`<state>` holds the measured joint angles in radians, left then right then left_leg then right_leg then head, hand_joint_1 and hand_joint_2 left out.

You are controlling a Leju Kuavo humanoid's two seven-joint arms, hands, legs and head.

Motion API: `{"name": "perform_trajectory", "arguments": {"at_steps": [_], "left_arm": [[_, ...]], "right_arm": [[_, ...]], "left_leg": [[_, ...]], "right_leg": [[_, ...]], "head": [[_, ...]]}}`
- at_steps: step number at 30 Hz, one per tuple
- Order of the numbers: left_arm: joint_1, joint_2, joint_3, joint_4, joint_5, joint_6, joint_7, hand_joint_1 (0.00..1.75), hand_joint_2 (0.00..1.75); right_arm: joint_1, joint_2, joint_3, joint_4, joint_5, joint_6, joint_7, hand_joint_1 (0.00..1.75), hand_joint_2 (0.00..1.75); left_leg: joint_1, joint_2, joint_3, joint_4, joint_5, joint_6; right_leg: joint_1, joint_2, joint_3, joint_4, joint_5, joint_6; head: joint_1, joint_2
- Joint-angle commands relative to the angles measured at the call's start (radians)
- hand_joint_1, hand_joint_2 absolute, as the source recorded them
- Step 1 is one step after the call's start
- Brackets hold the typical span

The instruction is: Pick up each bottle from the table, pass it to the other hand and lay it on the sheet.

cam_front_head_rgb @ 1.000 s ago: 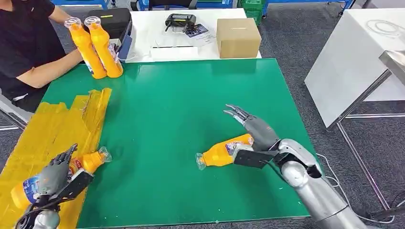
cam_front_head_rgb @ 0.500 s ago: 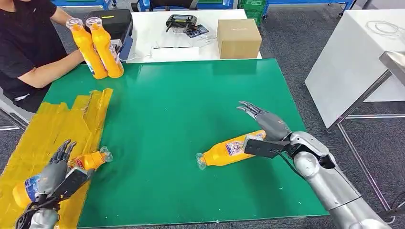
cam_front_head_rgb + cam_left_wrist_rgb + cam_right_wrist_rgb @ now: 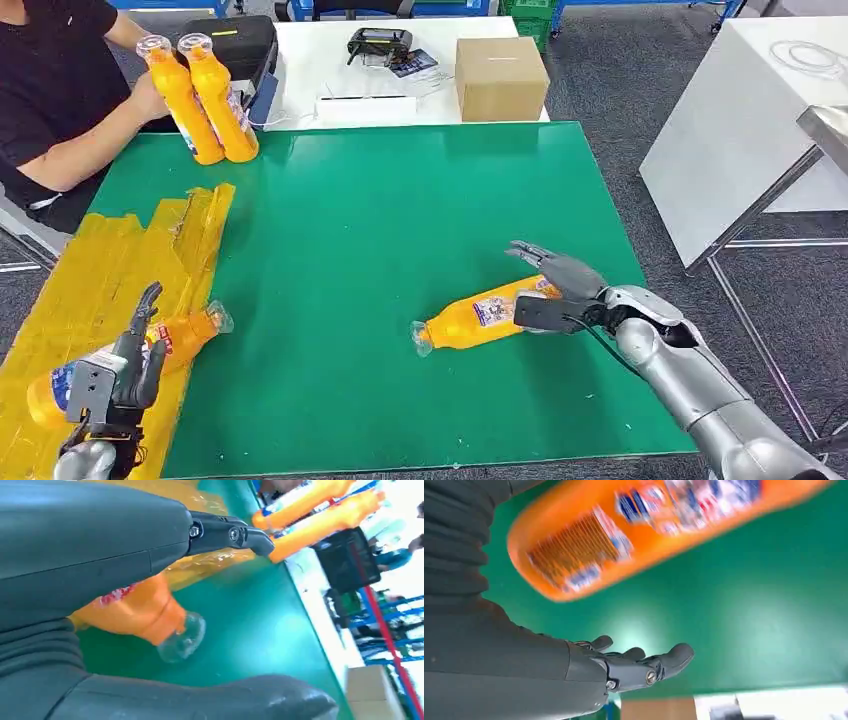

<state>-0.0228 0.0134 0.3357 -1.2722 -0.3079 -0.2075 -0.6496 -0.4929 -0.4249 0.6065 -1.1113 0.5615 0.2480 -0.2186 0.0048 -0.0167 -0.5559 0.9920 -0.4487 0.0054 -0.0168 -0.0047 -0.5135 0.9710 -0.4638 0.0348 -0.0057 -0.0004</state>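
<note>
Right hand: fingers spread, holding nothing, just beside the base of an orange bottle lying on its side on the green surface.
Left hand: fingers apart, empty, over a second bottle lying on the yellow sheet at near left.
Far left: a person's hand touches two upright bottles.

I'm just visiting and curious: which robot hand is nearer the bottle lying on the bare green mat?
The right hand: it sits at the bottle's base end. The left hand is far across, over the yellow sheet.
</note>
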Motion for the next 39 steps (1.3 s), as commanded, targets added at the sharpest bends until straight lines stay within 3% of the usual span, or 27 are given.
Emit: {"name": "perform_trajectory", "arguments": {"at_steps": [1,11,12,15,17,31,33,36,37,39], "left_arm": [[-0.026,-0.035,-0.034,-0.013,0.013,-0.011,-0.002,0.0,0.0],[-0.042,-0.039,-0.107,-0.041,0.025,-0.015,-0.001,0.0,0.0],[-0.051,-0.039,-0.117,-0.034,0.027,-0.013,0.0,0.0,0.0],[-0.062,-0.04,-0.124,-0.027,0.03,-0.01,0.002,0.0,0.0],[-0.065,-0.037,-0.129,-0.021,0.036,-0.009,0.003,0.0,0.0],[-0.082,-0.062,-0.182,-0.051,0.098,-0.034,0.026,0.0,0.0],[-0.075,-0.072,-0.186,-0.072,0.158,-0.069,0.063,0.0,0.0],[-0.01,-0.092,-0.168,-0.156,0.284,-0.14,0.117,0.0,0.0],[0.019,-0.102,-0.162,-0.194,0.311,-0.153,0.132,0.0,0.0],[0.037,-0.103,-0.162,-0.22,0.317,-0.157,0.141,0.0,0.0]], "right_arm": [[-0.051,0.006,0.123,0.19,0.013,0.001,-0.008,0.0,1.75],[-0.064,0.046,0.205,0.333,0.058,0.016,0.014,0.0,1.75],[-0.076,0.053,0.231,0.373,0.069,0.026,0.015,1.54,1.75],[-0.077,0.059,0.242,0.402,0.07,0.023,0.012,1.54,1.75],[-0.089,0.064,0.268,0.428,0.076,0.041,0.008,1.75,1.75],[-0.088,0.168,0.366,0.598,0.104,0.012,0.044,1.75,1.75],[-0.068,0.22,0.308,0.631,0.066,-0.061,0.066,1.75,1.75],[-0.022,0.326,0.137,0.559,-0.01,-0.278,0.026,1.75,1.75],[-0.003,0.351,0.088,0.487,-0.031,-0.313,0.025,1.75,1.75],[0.015,0.352,0.071,0.403,-0.008,-0.277,0.087,1.75,1.75]], "left_leg": [[0.0,0.001,0.0,0.0,0.0,0.0],[0.002,0.001,0.0,-0.001,0.0,0.0],[0.002,0.002,0.0,-0.001,0.0,0.0],[0.002,0.0,0.002,-0.001,0.001,0.0],[0.002,-0.001,0.003,-0.001,0.001,0.0],[0.004,0.005,0.016,-0.004,0.001,-0.001],[0.004,0.005,0.019,-0.004,0.001,-0.001],[0.006,0.013,0.023,-0.003,-0.002,-0.004],[0.007,0.013,0.019,-0.004,0.0,-0.004],[0.007,0.021,0.02,-0.002,-0.005,-0.005]], "right_leg": [[0.001,0.001,0.0,-0.001,0.0,-0.001],[0.002,0.0,0.0,-0.002,0.001,-0.001],[0.003,0.001,0.001,-0.003,0.001,-0.002],[0.002,-0.002,0.002,-0.003,0.001,-0.001],[0.002,-0.002,0.003,-0.004,0.001,-0.002],[0.004,0.001,0.005,-0.007,0.003,-0.003],[0.004,0.002,0.007,-0.007,0.003,-0.002],[0.006,0.009,0.008,-0.006,0.003,-0.003],[0.007,0.01,0.005,-0.007,0.006,-0.003],[0.007,0.021,0.008,-0.003,0.004,-0.004]], "head": [[0.0,0.0],[0.0,0.0],[0.0,0.0],[0.0,0.0],[0.0,0.0],[0.001,0.0],[0.0,0.0],[0.001,0.0],[0.001,0.0],[0.001,0.0]]}}
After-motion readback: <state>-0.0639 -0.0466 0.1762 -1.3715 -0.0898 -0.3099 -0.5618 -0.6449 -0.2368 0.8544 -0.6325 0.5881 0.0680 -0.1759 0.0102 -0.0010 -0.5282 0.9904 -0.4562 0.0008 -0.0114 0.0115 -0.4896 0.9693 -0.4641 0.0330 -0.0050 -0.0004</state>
